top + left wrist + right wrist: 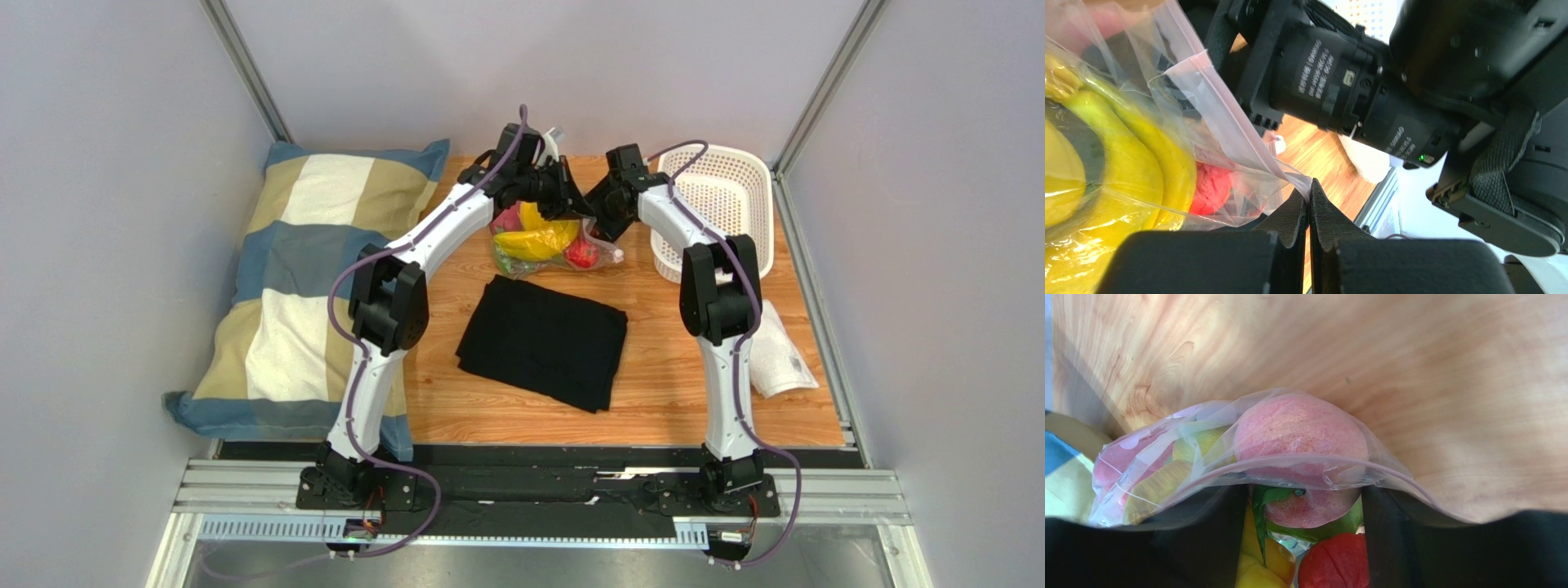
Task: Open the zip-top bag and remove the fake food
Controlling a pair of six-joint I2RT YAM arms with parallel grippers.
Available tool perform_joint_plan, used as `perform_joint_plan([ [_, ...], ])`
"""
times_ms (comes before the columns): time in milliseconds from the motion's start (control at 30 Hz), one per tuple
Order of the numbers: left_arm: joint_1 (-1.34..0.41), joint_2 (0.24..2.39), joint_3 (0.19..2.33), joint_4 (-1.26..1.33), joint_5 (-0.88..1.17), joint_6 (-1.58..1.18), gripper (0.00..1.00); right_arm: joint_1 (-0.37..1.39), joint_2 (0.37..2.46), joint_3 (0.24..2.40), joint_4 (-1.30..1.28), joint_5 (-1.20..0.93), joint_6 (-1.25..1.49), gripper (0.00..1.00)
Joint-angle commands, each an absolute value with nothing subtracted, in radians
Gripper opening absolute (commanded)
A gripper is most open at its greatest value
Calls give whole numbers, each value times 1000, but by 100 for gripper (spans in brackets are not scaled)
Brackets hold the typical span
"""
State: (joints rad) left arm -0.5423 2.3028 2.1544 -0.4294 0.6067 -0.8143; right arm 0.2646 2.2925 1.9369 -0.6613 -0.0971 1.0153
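One wooden table [687, 380], boxed in by pale grey walls with a metal post [252, 74] running up each far corner. A checked pillow [313, 282] in blue, tan and white covers the left edge. A folded black cloth [543, 339] lies mid-table. A white perforated basket [724, 202] sits at the far right, and a white packet [783, 358] lies beside the right arm. Both arms rise from the near rail with elbows up. The forearms slope forward and inward, so the wrists nearly meet over the far middle of the table. The bag [540, 245] lies there, behind the cloth, between pillow and basket, with the food [536, 235] inside. The left gripper [1310, 187] comes in from the left with its jaws pressed together, and an edge of the clear film is pinched at their tips. Yellow bananas [1137, 159] bulge against the plastic just beside it, with a red piece [1211, 187] behind them. The right gripper [1303, 502] points down at the bag's mouth with its jaws standing well apart. The pinkish zip rim [1303, 468] is stretched across in front of them. Whether either finger has hold of that rim cannot be told. A pink peach [1300, 432] sits just under the rim, with a green leaf [1266, 505] below it. More yellow fruit and a red fruit [1333, 563] show between the jaws.
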Motion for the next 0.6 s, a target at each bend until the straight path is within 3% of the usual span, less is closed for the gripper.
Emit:
perform_joint_plan([
  [0,-545,2281,2207,-410,626,-804,0,253,2372,2020,-673,-69,974,41],
  [167,-520,2263,2203,-439,624,-805,0,255,2223,1970,-716,-178,901,9],
  [267,-502,2218,2195,-465,601,-818,0,253,2091,1901,-724,-204,867,0],
  [567,-448,2201,2272,-451,635,-905,0,250,2003,2040,-899,-293,776,0],
])
